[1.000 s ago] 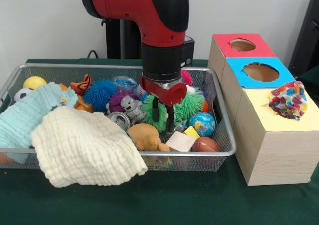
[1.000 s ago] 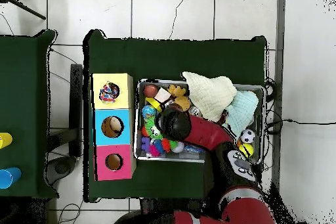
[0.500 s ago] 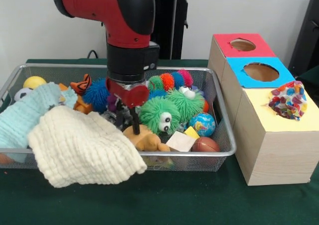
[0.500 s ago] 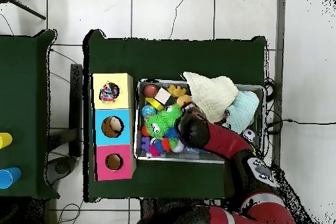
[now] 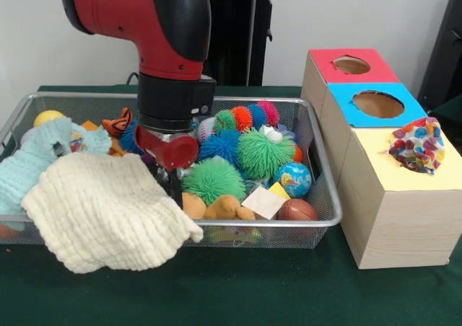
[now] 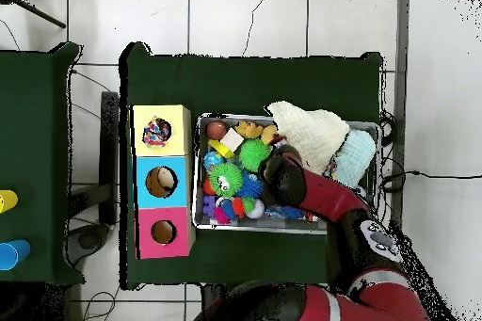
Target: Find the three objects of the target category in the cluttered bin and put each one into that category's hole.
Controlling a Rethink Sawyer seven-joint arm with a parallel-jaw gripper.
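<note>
Patchwork ball (image 5: 417, 146) sits in the yellow box's hole (image 5: 413, 155) as we watch the gripper (image 5: 170, 184) dip into the wire bin (image 5: 303, 225) beside a cream cloth (image 5: 105, 210) — its grip we cannot tell.

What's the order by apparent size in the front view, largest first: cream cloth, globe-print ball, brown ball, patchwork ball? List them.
1. cream cloth, by far the largest.
2. patchwork ball, sitting in the yellow-topped box's hole.
3. globe-print ball.
4. brown ball, close to the globe-print ball in size and partly behind the bin rim, so unsure.
</note>
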